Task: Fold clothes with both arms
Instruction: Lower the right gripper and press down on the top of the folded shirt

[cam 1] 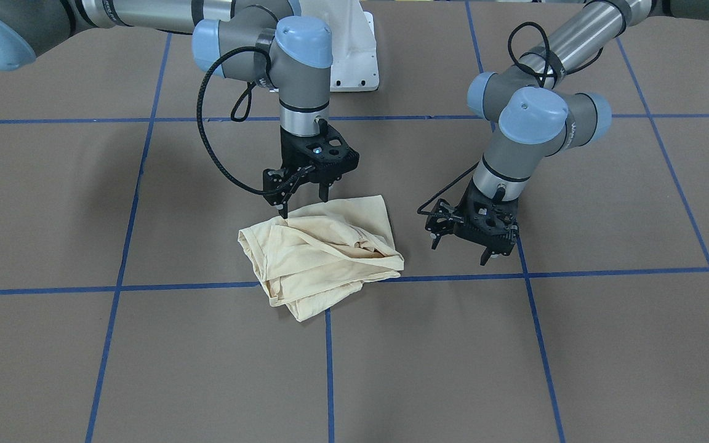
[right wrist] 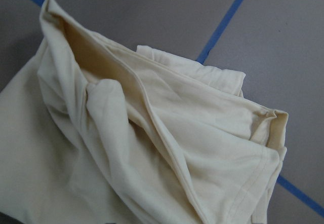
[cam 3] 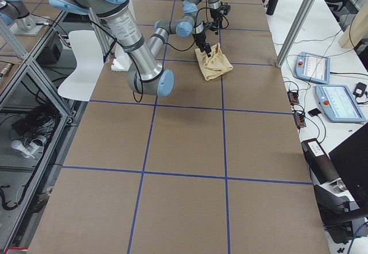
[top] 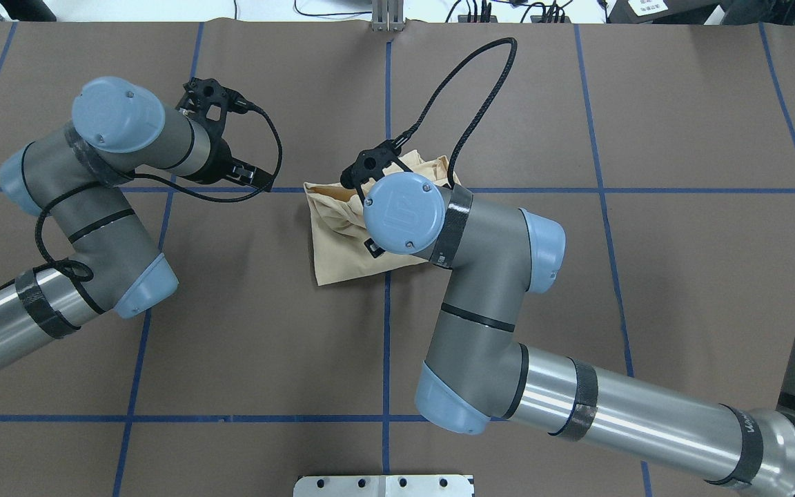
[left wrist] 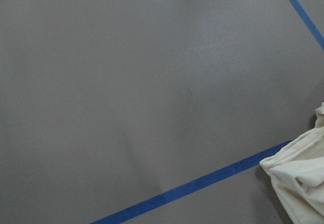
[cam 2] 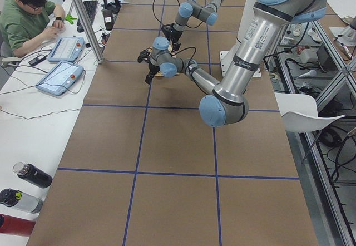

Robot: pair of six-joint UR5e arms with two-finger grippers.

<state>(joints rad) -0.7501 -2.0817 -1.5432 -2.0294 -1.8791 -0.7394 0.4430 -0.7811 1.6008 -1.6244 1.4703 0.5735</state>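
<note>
The clothes are one pale cream-yellow shirt [cam 1: 324,252], bunched in a loose folded heap near the table's middle, across a blue tape crossing. From overhead the shirt [top: 335,255] is partly hidden under the right arm's wrist. My right gripper [cam 1: 304,207] hangs open just above the heap's edge nearest the robot, with nothing between its fingers. The right wrist view is filled with rumpled folds and a hem of the shirt [right wrist: 152,133]. My left gripper [cam 1: 459,252] is open and empty, low over bare table beside the heap. The left wrist view catches only a corner of the shirt [left wrist: 298,183].
Blue tape lines [cam 1: 330,363] divide the brown table cover into squares. The white pedestal base [cam 1: 354,55] stands behind the right arm. A person [cam 2: 28,18] sits at a white side table with control tablets [cam 2: 60,76]; bottles [cam 2: 30,175] stand at its near end.
</note>
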